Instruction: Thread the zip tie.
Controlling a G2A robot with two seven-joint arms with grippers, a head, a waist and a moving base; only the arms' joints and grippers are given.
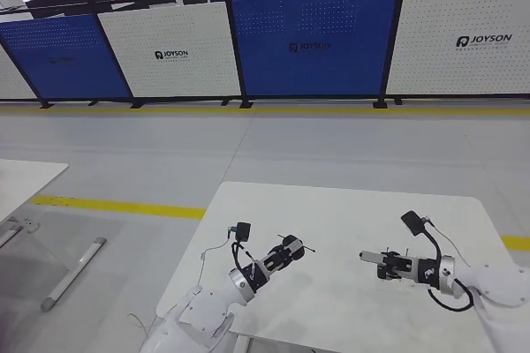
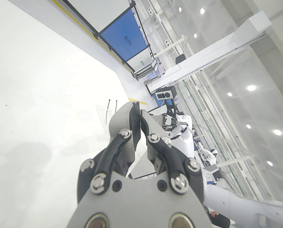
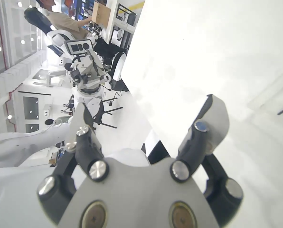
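Left gripper (image 2: 139,113): pads pressed together, over table (image 1: 336,212); we see a thin black tie pinched between them.

Zip tie (image 2: 107,111): thin black strands lying flat on table under right gripper, untouched (two strands side by side, each with small head; one tie or two, we cannot tell).

Right gripper (image 3: 145,102): fingers spread wide, empty, right above strands on table, facing left gripper across table.

Our judgement: threading not begun. Tail-to-head alignment and pull-through all left.
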